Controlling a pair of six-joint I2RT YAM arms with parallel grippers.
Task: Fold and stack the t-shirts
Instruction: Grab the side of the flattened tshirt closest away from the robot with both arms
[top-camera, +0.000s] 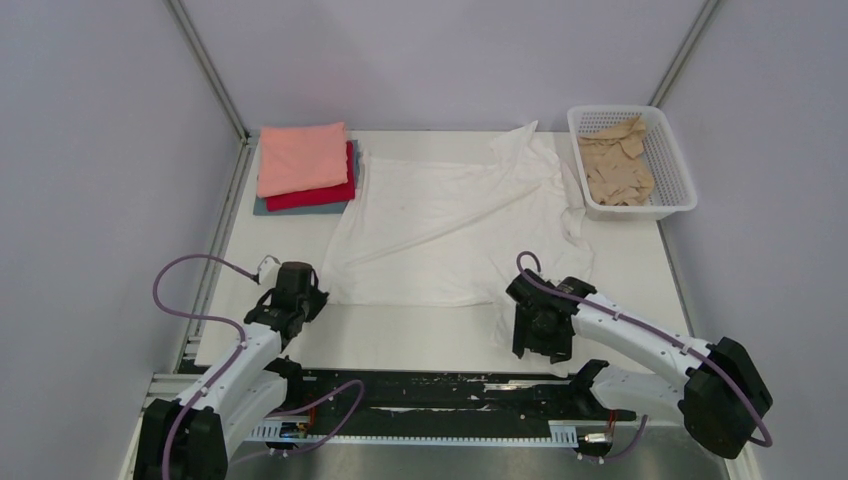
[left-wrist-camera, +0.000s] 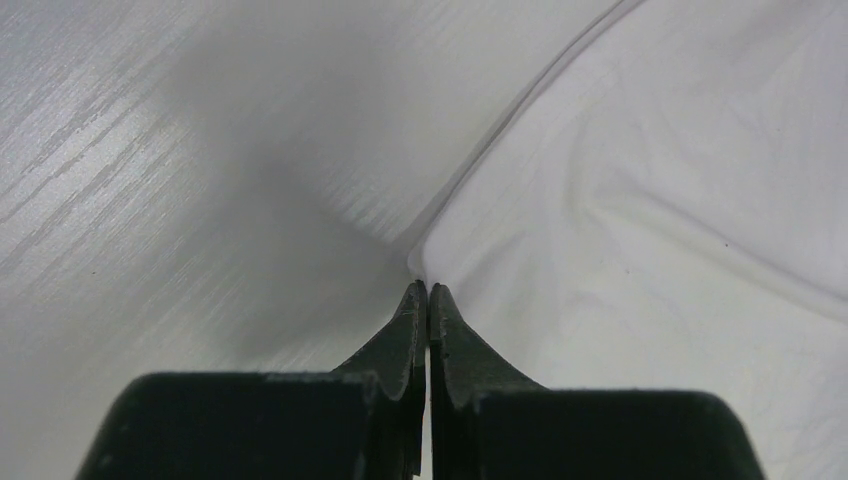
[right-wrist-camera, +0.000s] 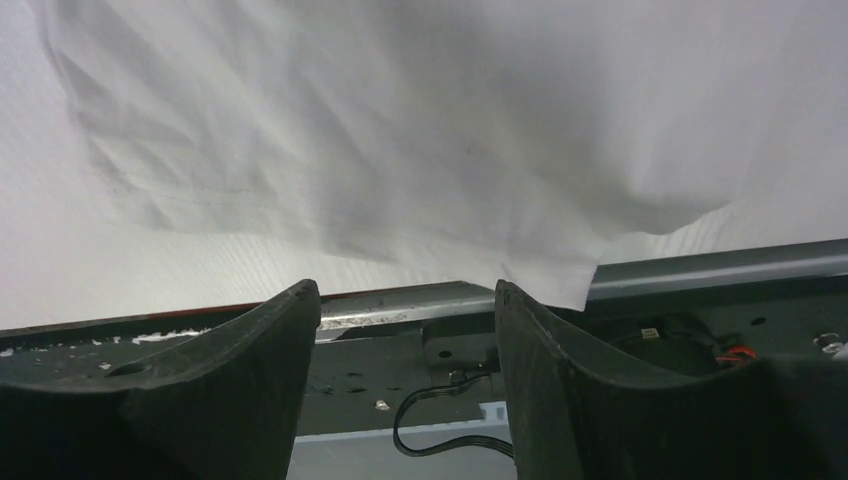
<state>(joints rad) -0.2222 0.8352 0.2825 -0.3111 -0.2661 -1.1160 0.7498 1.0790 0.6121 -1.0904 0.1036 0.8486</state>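
The large white t-shirt (top-camera: 440, 220) lies spread on the table, with wrinkles on its right side. My left gripper (top-camera: 300, 290) is at its near left corner. In the left wrist view the gripper (left-wrist-camera: 428, 287) is shut, with the corner of the white t-shirt (left-wrist-camera: 680, 200) pinched at the tips. My right gripper (top-camera: 535, 335) is over the shirt's near right corner. It is open and empty (right-wrist-camera: 405, 290), and the white t-shirt (right-wrist-camera: 450, 120) lies beyond the fingertips. Folded salmon-pink (top-camera: 302, 158), red (top-camera: 340, 192) and grey-blue (top-camera: 262, 208) shirts are stacked at the back left. The tan-beige shirt (top-camera: 617, 165) lies crumpled in the basket.
The white lattice basket (top-camera: 680, 205) stands at the back right. The black base rail (top-camera: 430, 395) runs along the table's near edge and also shows in the right wrist view (right-wrist-camera: 700, 265). Grey walls close in the table on three sides.
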